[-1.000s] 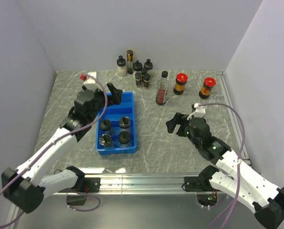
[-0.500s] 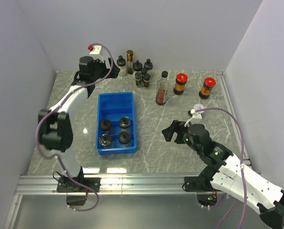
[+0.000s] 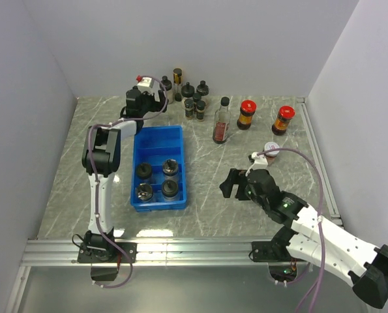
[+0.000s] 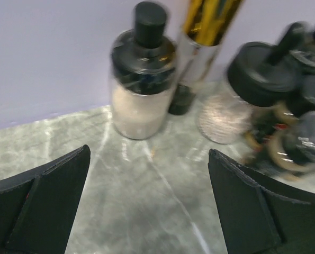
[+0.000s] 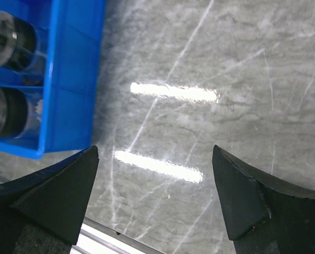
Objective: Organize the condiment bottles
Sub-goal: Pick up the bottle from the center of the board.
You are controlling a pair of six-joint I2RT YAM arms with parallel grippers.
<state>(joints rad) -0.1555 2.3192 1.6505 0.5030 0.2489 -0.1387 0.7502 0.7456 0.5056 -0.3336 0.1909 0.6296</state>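
Left gripper (image 4: 148,159) before pale-powder jar (image 4: 141,100)

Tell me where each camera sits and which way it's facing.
Top external: above and behind the bases, looking down at the table; left arm and right arm show.
Left wrist: low near the back wall, facing a pale-filled jar; open left gripper shows.
Right wrist: over the near table, looking down beside the blue tray; open right gripper shows.
Shared: top and right wrist see the tray.
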